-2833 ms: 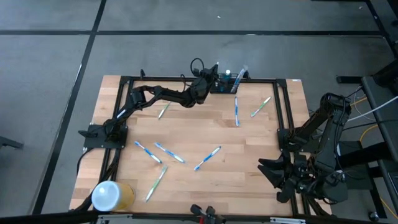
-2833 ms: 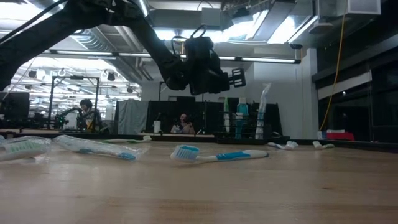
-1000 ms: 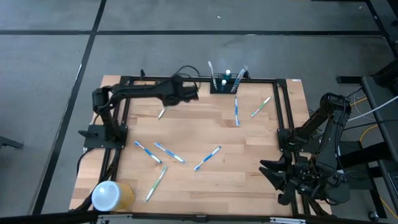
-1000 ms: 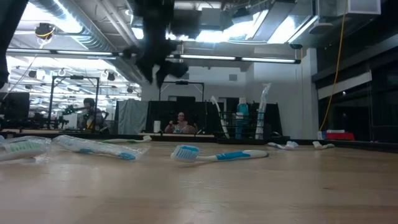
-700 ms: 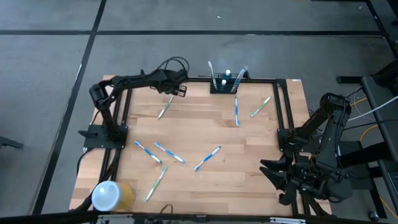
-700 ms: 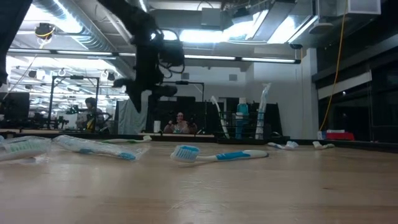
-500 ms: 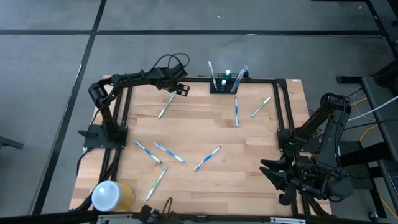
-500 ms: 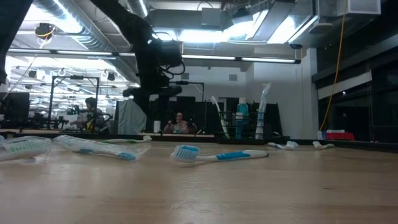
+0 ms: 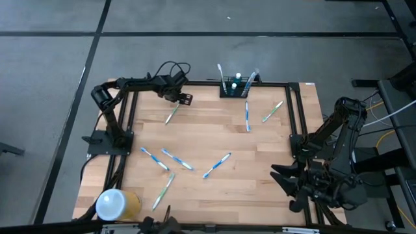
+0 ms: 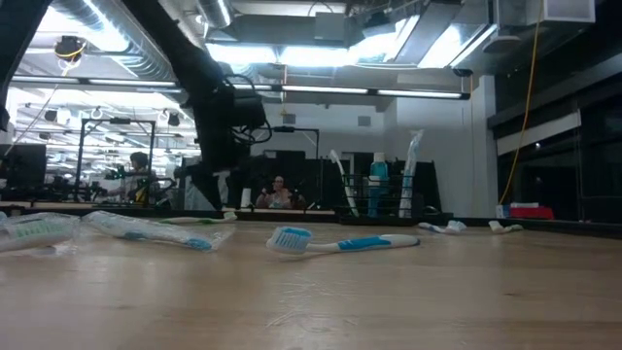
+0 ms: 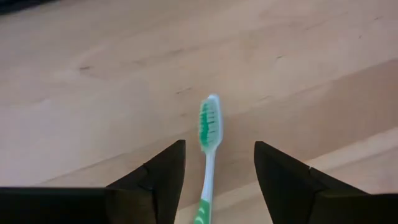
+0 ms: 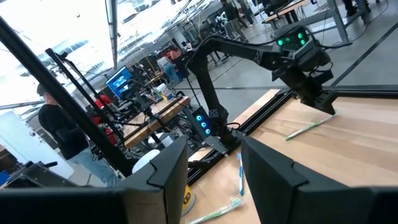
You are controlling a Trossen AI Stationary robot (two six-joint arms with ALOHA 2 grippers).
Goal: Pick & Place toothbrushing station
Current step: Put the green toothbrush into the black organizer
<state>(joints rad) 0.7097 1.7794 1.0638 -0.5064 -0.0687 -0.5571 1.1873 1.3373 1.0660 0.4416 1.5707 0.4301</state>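
The toothbrushing station [image 9: 234,88], a small black rack, stands at the table's far edge with a few toothbrushes upright in its slots; the low view shows the station [image 10: 374,194] too. My left gripper [image 9: 185,99] hangs open to the station's left, just over a green toothbrush [image 9: 171,115] that lies flat on the wood. In the left wrist view the green toothbrush [image 11: 209,134] shows in the gap of my left gripper [image 11: 219,144], its bristle head pointing away; the fingers do not touch it. My right gripper [image 9: 286,182] waits part open high over the table's right side.
Loose toothbrushes lie on the wood: a blue one [image 9: 247,117] and a green one [image 9: 272,111] at the far right, three blue ones [image 9: 177,159] mid-table, a green one [image 9: 163,191] near the front. A white-topped yellow cylinder [image 9: 116,204] stands at the near left corner. Black rails [image 9: 294,117] frame the table.
My left gripper has moved from beside the station toward the table's left edge, turned about, and come down over the green toothbrush. The toothbrush has stayed where it was.
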